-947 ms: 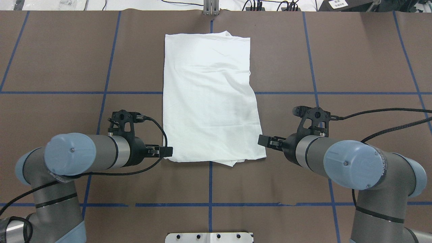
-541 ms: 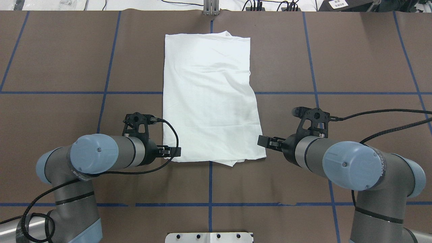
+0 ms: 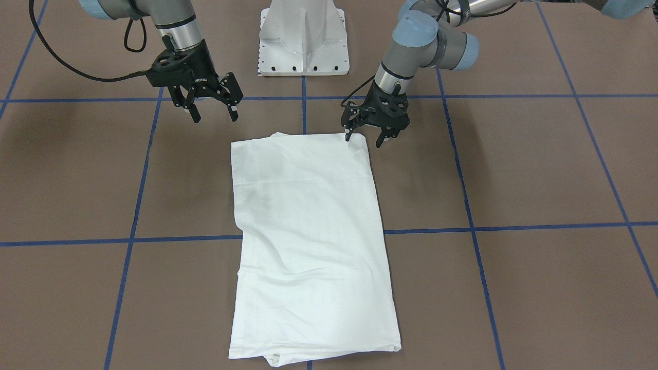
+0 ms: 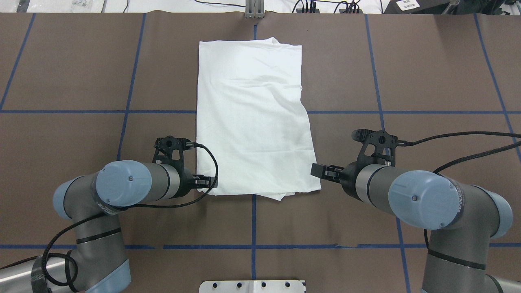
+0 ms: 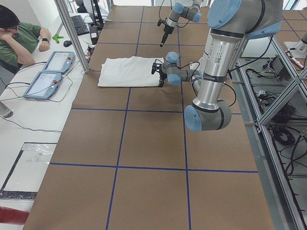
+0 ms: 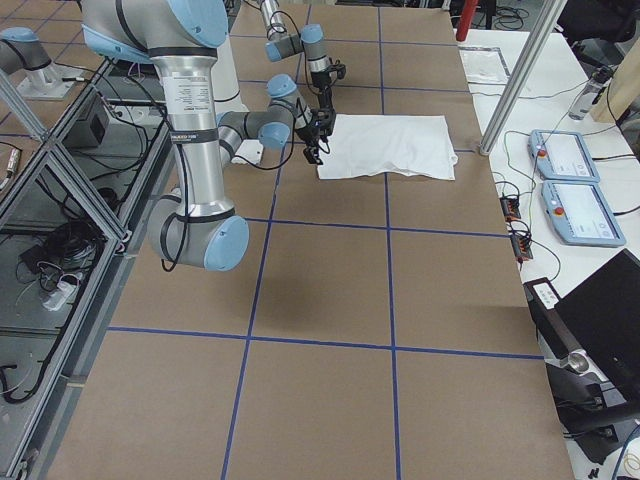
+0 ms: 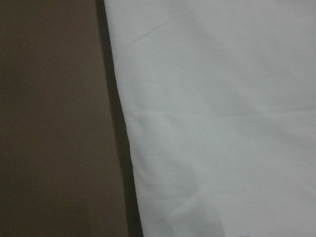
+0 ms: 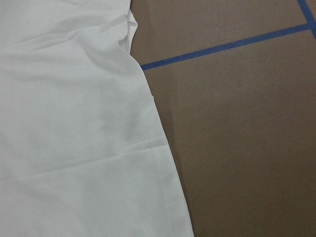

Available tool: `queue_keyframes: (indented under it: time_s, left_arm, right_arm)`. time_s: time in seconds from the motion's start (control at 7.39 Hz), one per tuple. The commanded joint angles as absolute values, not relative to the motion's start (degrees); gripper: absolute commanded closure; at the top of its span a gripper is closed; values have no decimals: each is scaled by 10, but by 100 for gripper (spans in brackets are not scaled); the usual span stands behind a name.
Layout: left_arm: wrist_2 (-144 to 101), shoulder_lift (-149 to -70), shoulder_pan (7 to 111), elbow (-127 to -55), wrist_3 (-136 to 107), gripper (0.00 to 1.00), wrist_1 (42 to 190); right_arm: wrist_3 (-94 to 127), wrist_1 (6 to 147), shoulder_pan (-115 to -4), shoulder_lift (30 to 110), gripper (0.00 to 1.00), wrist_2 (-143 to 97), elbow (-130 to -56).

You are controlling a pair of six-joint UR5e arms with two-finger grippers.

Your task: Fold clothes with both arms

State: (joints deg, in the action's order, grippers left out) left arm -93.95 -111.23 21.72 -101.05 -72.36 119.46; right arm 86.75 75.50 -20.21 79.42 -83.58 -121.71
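The white shirt [image 4: 254, 118] lies folded into a long rectangle on the brown table, also shown in the front view as the shirt [image 3: 308, 241]. My left gripper [image 3: 366, 139] is open and low at the shirt's robot-side corner, one finger [image 3: 349, 135] above the cloth and the other off its edge. In the overhead view the left gripper [image 4: 205, 182] overlaps that corner. My right gripper [image 3: 216, 115] is open and empty, raised above the table just short of the opposite robot-side corner; the overhead view shows the right gripper [image 4: 319, 170] beside the hem. Both wrist views show shirt cloth [image 7: 212, 118] [image 8: 74, 138] and bare table.
The white pedestal base [image 3: 303, 38] stands between the arms at the robot's edge. Blue tape lines [image 4: 253, 219] grid the table. A seated person [image 5: 19, 36] and two control tablets [image 5: 48, 72] are beyond the far edge, by a metal post [image 5: 72, 33].
My left arm has lowered its gripper over the robot-side corner. The right arm and the shirt have not moved.
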Motion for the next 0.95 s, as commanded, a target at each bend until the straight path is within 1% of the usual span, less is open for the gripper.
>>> queue_keyframes:
  time_s: [0.0, 0.68, 0.81]
  left_arm:
    - [-940, -1121, 217, -999, -722, 43, 1195]
    - [-941, -1120, 218, -1004, -722, 45, 1194]
    - [-942, -1120, 217, -1004, -722, 48, 1194]
  right_arm:
    - [867, 755, -202, 795, 0, -836, -1216]
    - [867, 755, -202, 795, 0, -836, -1216]
    - [867, 755, -202, 795, 0, -836, -1216]
